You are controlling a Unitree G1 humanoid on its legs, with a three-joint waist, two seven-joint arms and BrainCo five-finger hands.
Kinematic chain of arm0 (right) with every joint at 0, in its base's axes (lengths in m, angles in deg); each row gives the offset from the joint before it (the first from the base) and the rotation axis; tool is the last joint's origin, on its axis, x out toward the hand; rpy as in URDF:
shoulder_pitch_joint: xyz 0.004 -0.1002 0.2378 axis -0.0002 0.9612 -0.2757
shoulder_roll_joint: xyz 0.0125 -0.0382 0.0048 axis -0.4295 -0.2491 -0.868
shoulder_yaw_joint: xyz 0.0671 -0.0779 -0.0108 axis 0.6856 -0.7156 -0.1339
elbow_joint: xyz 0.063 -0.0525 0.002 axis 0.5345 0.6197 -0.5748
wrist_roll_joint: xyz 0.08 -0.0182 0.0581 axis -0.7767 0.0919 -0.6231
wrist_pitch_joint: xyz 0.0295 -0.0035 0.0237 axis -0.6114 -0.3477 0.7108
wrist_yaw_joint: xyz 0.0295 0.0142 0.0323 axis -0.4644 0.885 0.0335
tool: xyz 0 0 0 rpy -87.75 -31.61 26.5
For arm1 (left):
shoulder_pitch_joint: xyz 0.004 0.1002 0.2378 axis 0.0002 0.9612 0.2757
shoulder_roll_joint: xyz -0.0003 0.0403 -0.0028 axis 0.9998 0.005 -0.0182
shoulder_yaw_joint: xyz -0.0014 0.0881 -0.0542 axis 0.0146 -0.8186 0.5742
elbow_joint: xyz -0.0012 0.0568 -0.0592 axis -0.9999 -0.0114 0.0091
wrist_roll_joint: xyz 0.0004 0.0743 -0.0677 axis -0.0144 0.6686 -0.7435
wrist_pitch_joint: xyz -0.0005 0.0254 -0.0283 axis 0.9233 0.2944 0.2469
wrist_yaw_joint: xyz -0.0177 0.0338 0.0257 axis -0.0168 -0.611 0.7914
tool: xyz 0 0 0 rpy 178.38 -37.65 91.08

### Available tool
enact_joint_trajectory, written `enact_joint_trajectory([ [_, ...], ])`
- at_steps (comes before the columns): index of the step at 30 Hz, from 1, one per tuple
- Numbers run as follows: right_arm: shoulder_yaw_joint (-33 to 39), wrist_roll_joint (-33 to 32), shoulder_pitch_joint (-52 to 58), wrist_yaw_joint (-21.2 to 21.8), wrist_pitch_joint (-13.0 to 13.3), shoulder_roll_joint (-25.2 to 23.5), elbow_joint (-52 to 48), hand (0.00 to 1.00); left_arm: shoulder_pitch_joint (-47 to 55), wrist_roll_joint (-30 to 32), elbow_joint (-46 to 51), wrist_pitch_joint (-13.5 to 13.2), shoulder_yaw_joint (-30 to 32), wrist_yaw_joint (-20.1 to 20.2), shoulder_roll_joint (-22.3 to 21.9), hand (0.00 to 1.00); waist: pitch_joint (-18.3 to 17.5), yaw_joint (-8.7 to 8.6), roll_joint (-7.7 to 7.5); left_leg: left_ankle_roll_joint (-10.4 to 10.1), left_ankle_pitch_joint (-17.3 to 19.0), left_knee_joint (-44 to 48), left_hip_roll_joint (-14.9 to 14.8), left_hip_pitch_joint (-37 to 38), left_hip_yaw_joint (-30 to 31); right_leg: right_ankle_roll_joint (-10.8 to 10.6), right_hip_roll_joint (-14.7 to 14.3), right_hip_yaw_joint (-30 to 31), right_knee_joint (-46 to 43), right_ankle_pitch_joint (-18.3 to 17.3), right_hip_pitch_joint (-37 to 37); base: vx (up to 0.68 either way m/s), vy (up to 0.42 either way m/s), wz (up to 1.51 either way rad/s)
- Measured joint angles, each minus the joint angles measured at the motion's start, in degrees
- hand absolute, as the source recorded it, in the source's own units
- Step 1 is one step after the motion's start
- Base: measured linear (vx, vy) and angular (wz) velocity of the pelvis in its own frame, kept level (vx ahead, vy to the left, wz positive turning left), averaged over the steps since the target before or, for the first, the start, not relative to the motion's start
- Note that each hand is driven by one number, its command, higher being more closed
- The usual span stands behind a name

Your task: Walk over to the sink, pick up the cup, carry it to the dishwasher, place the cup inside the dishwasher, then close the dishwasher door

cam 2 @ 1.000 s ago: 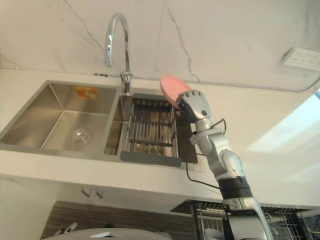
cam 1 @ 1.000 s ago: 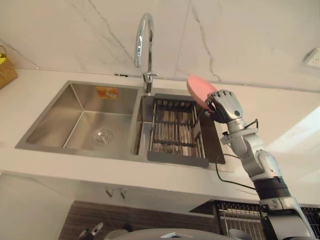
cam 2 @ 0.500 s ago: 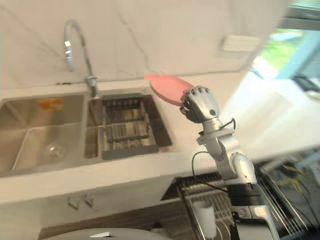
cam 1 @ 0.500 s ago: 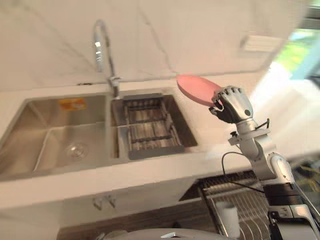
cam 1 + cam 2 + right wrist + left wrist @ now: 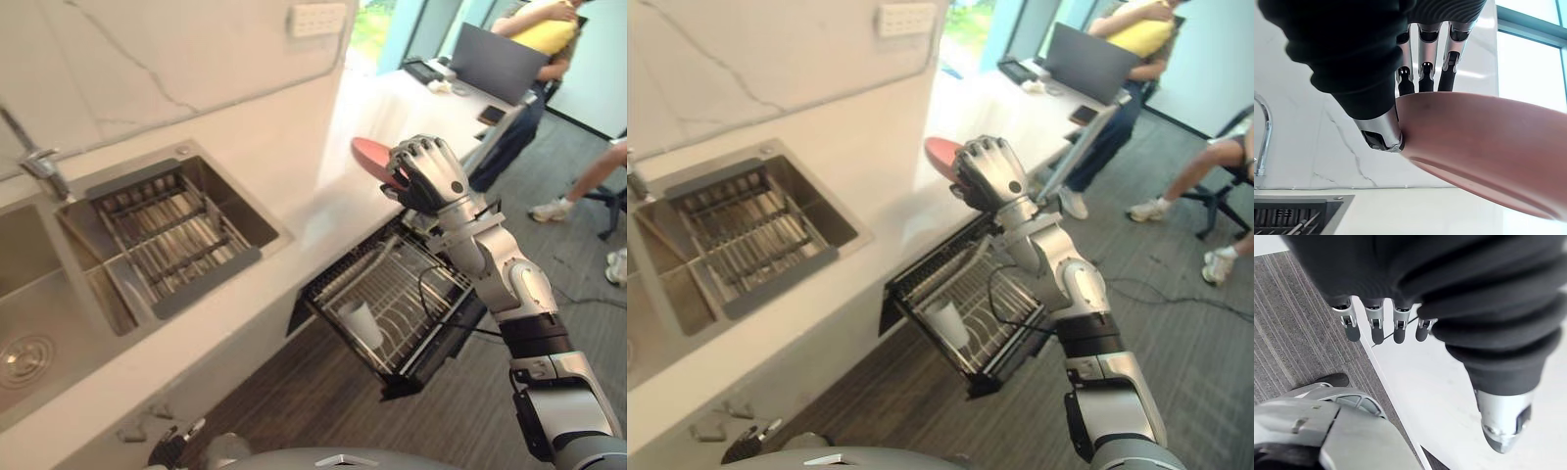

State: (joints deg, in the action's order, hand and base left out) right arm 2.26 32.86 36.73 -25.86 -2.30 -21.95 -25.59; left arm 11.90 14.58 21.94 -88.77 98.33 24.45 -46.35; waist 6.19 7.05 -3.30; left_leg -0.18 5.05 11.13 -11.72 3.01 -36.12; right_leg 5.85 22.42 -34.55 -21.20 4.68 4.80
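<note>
My right hand (image 5: 426,176) is shut on a flat pink dish (image 5: 372,157), thumb and fingers pinching its rim (image 5: 1484,147). It holds the dish steeply tilted above the white counter's edge, just over the pulled-out dishwasher rack (image 5: 431,284). A white cup (image 5: 361,321) stands upright in that rack. The sink (image 5: 211,191) with its drain basket (image 5: 167,230) lies at the left. My left hand (image 5: 1374,328) hangs low with its fingers straight and holds nothing.
The white counter (image 5: 323,186) runs on to the far right, with a laptop (image 5: 495,59) at its end. A person (image 5: 534,39) stands there and another sits at the right (image 5: 588,181). Grey floor (image 5: 323,392) lies below the rack.
The camera has swung right, so the sink now sits at the left and the dishwasher rack has come into view. My right hand still grips the pink dish.
</note>
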Motion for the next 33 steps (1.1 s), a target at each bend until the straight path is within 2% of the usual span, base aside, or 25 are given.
enact_joint_trajectory([
  [1, 0.03, -0.79, 0.65, 0.86, 0.04, 0.87, 0.00, 1.00, 0.03, 0.15, -0.71, 0.10, -0.09, 0.12, -0.84, 0.00, -0.17, -0.09, 1.33, -1.32, -0.83, 0.03, -1.29, 0.30, 0.27, -1.15, -2.21, -0.79, 2.02, -0.71, 1.36, -0.05, -0.417, -0.67],
  [2, 0.05, -1.61, 0.97, 1.59, 0.09, 1.50, -0.07, 1.00, 0.27, 0.23, -0.85, 0.09, -0.13, 0.29, -1.61, 0.00, -0.29, -0.29, 1.67, -1.99, -1.25, -0.51, -2.05, 0.39, 0.30, -1.30, -3.36, -0.80, 2.71, -0.80, 1.31, -0.04, -0.335, -0.45],
  [3, 0.82, -2.26, 2.05, 2.48, 0.02, 2.71, -0.53, 1.00, 0.36, 0.24, -0.93, 0.08, -0.11, 0.32, -2.90, 0.00, -0.46, -0.60, 2.78, -3.63, -2.44, -1.94, -2.99, 1.10, 0.25, -2.69, -4.52, -0.79, 3.45, -1.69, 1.54, -0.03, -0.271, -0.23],
  [4, 2.63, -2.55, 4.16, 2.87, -0.04, 3.03, -1.48, 1.00, 0.32, 0.45, -0.94, -0.10, -0.07, 0.31, -3.00, 0.00, -0.35, -0.94, 2.57, -4.70, -3.56, -3.43, -3.19, 1.72, 0.25, -5.48, -4.99, -0.85, 3.88, -3.49, 2.24, -0.02, -0.265, -0.12],
  [6, 4.74, -3.38, 7.39, 3.70, 0.17, 2.97, -2.48, 1.00, 0.32, 0.75, -0.98, -0.42, -0.02, 0.02, -2.93, 0.00, -0.17, -1.07, 2.23, -5.81, -4.86, -4.87, -3.37, 2.33, 0.53, -8.17, -5.97, -0.89, 4.61, -5.26, 3.09, -0.03, -0.237, 0.07],
  [10, 5.79, -3.29, 12.58, 4.13, 0.15, 2.78, -2.46, 1.00, 0.34, 1.89, -0.95, -1.74, 0.02, -0.05, -2.98, 0.00, -0.06, -1.12, 2.04, -6.03, -8.48, -8.97, -3.16, 2.15, 1.84, -9.08, -7.83, -2.24, 7.41, -5.83, 3.69, -0.05, -0.160, 0.13],
  [12, 6.20, -3.27, 13.86, 4.13, 0.07, 1.94, -2.46, 1.00, 0.29, 2.08, -0.88, -2.23, 0.05, -0.01, -2.79, 0.00, 0.09, -1.13, 1.79, -6.32, -9.08, -10.12, -2.42, 1.92, 2.59, -10.58, -7.69, -2.68, 8.35, -6.58, 4.07, -0.04, -0.058, 0.19],
  [13, 7.13, -3.28, 14.70, 4.13, -0.21, 0.52, -2.46, 1.00, 0.26, 2.10, -0.85, -2.45, 0.06, -0.02, -2.52, 0.00, 0.59, -1.17, 0.98, -6.28, -9.46, -10.46, -1.74, 1.58, 3.21, -11.51, -7.33, -3.13, 8.77, -7.15, 4.20, -0.06, -0.045, 0.24],
  [16, 7.95, -3.31, 15.99, 4.08, -1.22, -0.90, -2.45, 1.00, 0.13, 2.48, -0.84, -2.84, 0.04, 0.13, -1.82, 0.00, 1.06, -1.15, 0.31, -5.57, -10.10, -10.39, -0.53, -1.01, 4.78, -12.93, -6.50, -4.20, 9.65, -7.82, 3.16, -0.08, -0.015, 0.24],
  [20, 7.99, -3.30, 16.09, 3.65, -2.84, -0.95, -2.12, 1.00, -0.85, 2.42, -0.64, -3.32, 0.02, 0.31, -1.85, 0.00, 2.82, -1.24, 0.73, -4.39, -10.95, -9.57, 0.48, -5.60, 6.28, -13.67, -5.77, -5.42, 9.68, -8.23, 0.05, -0.10, 0.016, 0.20],
  [23, 7.93, -3.30, 12.81, 1.90, -4.19, -0.97, 0.48, 1.00, -3.49, 1.59, -0.44, -3.43, 0.03, 0.58, -1.59, 0.00, 7.17, -1.04, 0.83, -3.61, -11.17, -6.79, 0.19, -11.09, 7.07, -13.90, -5.56, -5.55, 9.35, -8.38, -4.10, -0.16, 0.036, 0.07],
  [25, 7.92, -3.29, 7.93, -0.86, -6.37, -0.97, 3.92, 1.00, -6.27, -1.67, 0.66, -3.70, 0.01, 0.62, -1.13, 0.00, 11.72, -1.06, 0.98, -2.66, -11.93, -5.88, 0.16, -15.35, 8.04, -14.41, -5.44, -5.47, 9.16, -8.39, -7.79, -0.19, 0.038, 0.04],
  [26, 7.90, -3.29, 6.92, -1.50, -6.79, -0.99, 4.81, 1.00, -6.85, -2.32, 0.72, -3.91, 0.01, 0.61, -1.04, 0.00, 12.67, -1.06, 1.18, -2.39, -12.25, -5.87, 0.16, -16.12, 8.23, -14.30, -5.46, -5.40, 9.03, -8.15, -8.68, -0.18, 0.052, 0.01],
  [27, 7.90, -3.32, 5.81, -2.74, -7.91, -0.98, 5.56, 1.00, -7.48, -3.50, 1.23, -4.09, -0.04, 0.61, -0.84, 0.00, 14.15, -1.04, 1.56, -2.12, -12.58, -5.88, 0.25, -17.52, 8.61, -14.07, -5.49, -5.33, 9.05, -7.62, -10.01, -0.17, 0.074, 0.02],
  [31, 7.27, -3.61, 0.19, -5.06, -9.40, -0.60, 8.84, 1.00, -8.38, -7.09, 3.38, -4.79, -0.11, 0.62, -0.38, 0.00, 18.00, -0.80, 2.20, -1.22, -13.18, -5.69, 0.99, -21.12, 9.55, -13.76, -5.70, -4.10, 11.13, -4.79, -13.71, -0.09, 0.063, -0.11],
  [33, 6.21, -4.31, -3.21, -5.10, -10.19, 0.33, 11.18, 1.00, -9.19, -8.43, 3.71, -4.80, -0.24, 0.68, -0.39, 0.00, 18.76, -0.71, 2.96, -0.90, -13.18, -5.02, 1.25, -23.10, 10.85, -13.74, -5.74, -3.78, 12.24, -3.44, -15.22, -0.06, 0.052, -0.10],
])
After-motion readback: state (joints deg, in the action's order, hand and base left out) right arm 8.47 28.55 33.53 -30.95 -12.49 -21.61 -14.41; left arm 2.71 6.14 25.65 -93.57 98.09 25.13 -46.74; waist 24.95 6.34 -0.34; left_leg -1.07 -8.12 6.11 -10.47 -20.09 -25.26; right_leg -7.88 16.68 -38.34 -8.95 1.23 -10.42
